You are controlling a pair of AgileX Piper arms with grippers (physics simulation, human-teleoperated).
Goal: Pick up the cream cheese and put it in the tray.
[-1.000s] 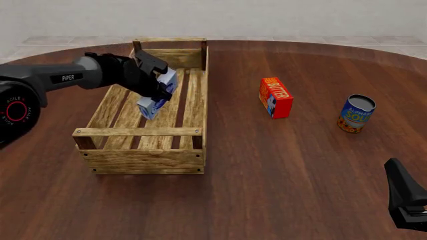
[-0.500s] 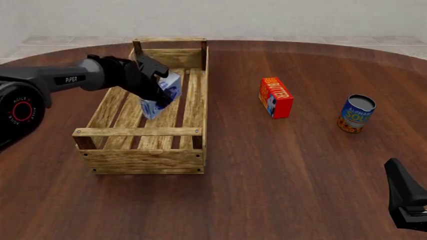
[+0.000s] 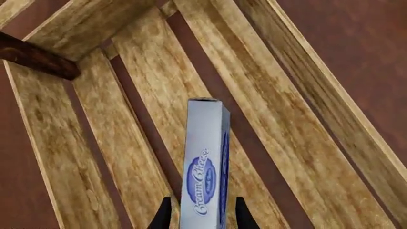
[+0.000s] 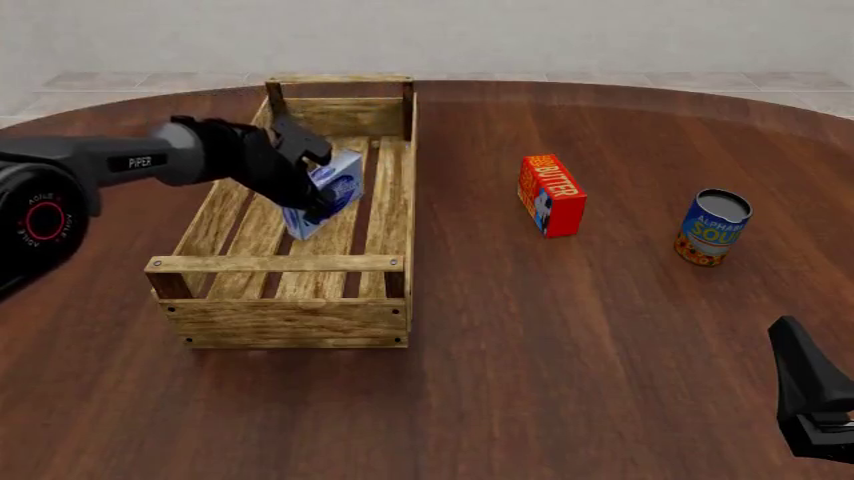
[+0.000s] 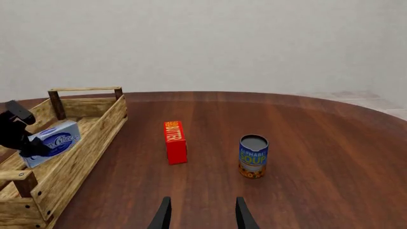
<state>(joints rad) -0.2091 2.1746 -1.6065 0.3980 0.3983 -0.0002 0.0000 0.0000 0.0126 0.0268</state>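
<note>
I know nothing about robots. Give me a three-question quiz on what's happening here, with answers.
1. True or false: the left tool is open around the cream cheese.
2. Which stands farther right in the front view: A) butter B) soup can?
3. Fill in: the cream cheese lies in the ____.

Key: 1 true. 2 B. 3 tray.
</note>
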